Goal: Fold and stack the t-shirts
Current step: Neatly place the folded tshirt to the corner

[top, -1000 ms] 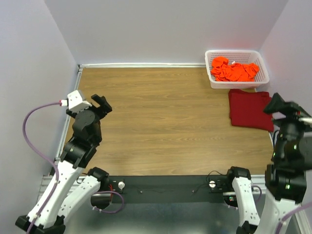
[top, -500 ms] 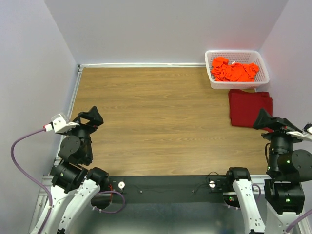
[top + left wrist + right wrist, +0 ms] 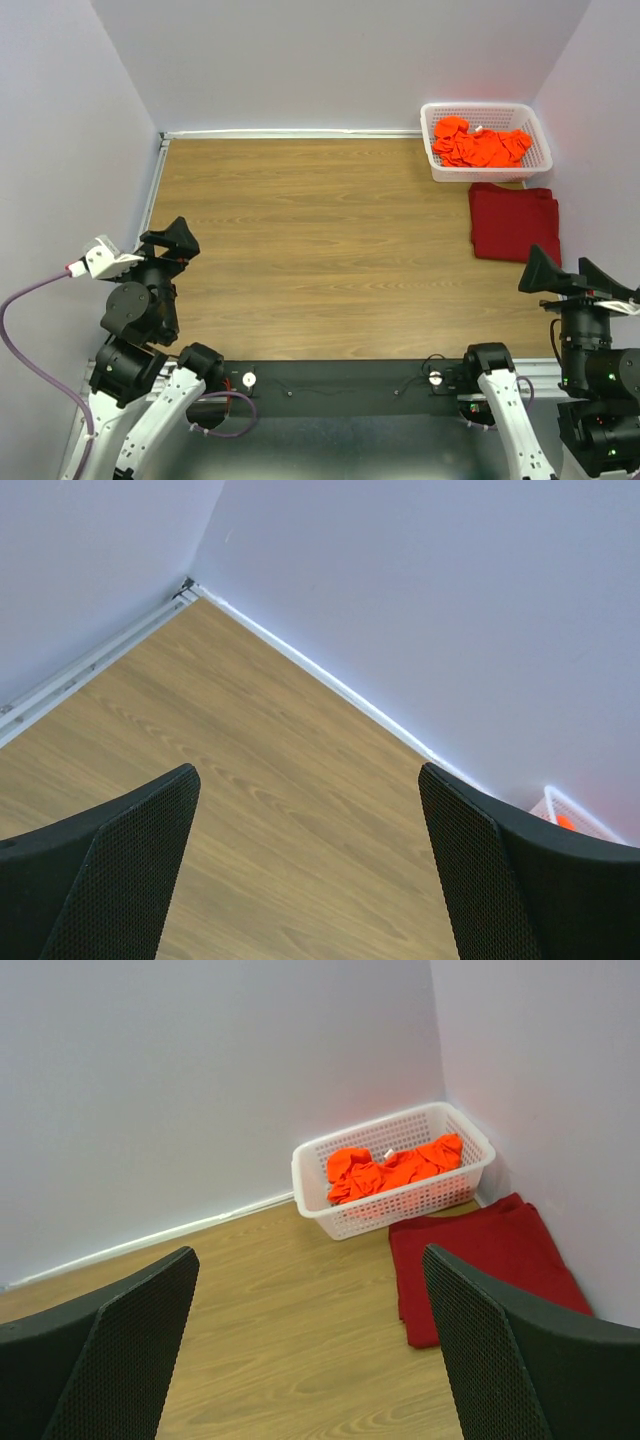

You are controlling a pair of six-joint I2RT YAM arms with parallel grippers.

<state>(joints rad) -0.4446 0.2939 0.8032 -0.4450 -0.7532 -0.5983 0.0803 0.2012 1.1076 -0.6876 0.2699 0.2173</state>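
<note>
Lying beside white basket [image 3: 485,105], maroon t-shirt [image 3: 515,222], orange t-shirts [image 3: 480,143] inside

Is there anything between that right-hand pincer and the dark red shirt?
Nothing: only bare wooden tabletop lies between the right pincer and the dark red t-shirt, as the right wrist view shows.
</note>
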